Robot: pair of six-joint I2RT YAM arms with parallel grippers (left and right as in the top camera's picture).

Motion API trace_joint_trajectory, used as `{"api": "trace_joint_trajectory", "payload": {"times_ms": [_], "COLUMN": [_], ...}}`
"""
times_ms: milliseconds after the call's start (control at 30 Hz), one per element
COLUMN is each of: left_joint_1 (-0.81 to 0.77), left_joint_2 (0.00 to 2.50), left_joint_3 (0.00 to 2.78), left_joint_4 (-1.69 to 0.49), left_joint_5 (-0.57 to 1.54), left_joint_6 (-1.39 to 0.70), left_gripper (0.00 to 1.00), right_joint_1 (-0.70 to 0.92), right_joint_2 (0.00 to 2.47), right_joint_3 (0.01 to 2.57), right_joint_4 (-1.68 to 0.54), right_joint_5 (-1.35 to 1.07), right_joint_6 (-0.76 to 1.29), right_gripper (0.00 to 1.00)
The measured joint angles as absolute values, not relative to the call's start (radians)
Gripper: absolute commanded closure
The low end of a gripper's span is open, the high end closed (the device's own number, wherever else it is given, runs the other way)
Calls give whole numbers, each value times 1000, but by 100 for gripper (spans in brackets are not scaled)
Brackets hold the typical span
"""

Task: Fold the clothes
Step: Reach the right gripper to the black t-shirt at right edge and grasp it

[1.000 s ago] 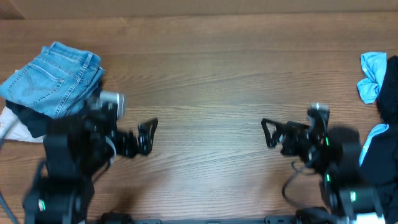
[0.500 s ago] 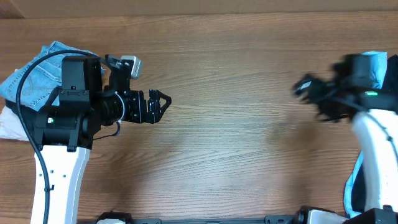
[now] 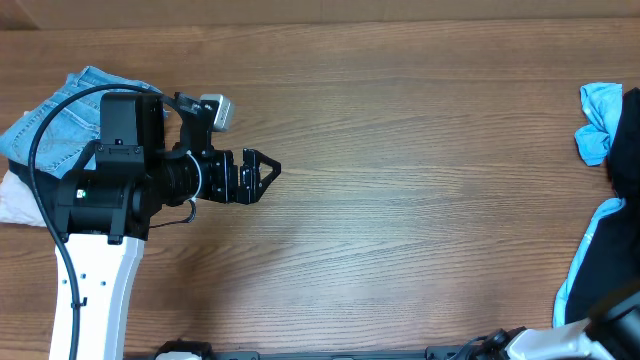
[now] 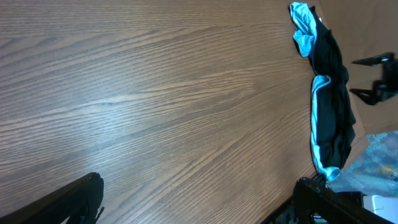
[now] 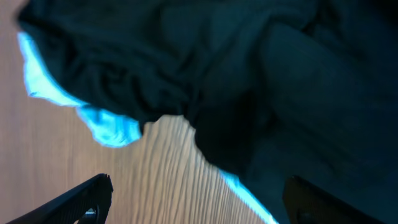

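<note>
right gripper (image 5: 196,205) hangs wide open, empty, over the black clothes (image 5: 186,62): limp, light, likely to slump; best pinched at a bunched edge. left gripper (image 3: 262,172) gapes empty too.

Soft, even light falls from above on the table (image 3: 400,220), leaving only a faint shadow under the left gripper (image 3: 268,175). The right wrist view is dim and smeared by blur, the dark clothes (image 5: 205,68) murky. The left wrist view is brighter and sharper.
</note>
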State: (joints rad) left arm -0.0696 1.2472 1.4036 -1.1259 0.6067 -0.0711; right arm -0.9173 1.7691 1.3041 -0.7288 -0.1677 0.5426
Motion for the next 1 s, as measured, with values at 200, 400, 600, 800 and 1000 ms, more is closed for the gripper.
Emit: {"api": "trace_joint_trajectory", "payload": {"times_ms": [200,400,600,800,1000], "left_joint_1": [-70,-70,-70,-70,-70], "left_joint_2": [1247,1247,1247,1247,1247], "left_joint_3": [1404,1403,1404,1404,1404], "left_joint_4": [-1126,-1125,-1114,-1091,-1076], "left_joint_5": [610,610,610,610,610], "left_joint_6": [-71,-71,-71,-71,-72], "left_gripper": [0,0,0,0,0], "right_joint_1": [-922,-951,-954,-820,-485], "right_joint_2": [1901,1901,1901,1891,1867], "right_joint_3": [1304,1304,1304,1304,1304], "right_joint_4": [-558,-537,-535,-538,-540], "right_joint_5": [-160,-123,-216,-492,-585], "right_joint_6": [575,611,625,621,594], "right_gripper": [18,89,96,96,96]}}
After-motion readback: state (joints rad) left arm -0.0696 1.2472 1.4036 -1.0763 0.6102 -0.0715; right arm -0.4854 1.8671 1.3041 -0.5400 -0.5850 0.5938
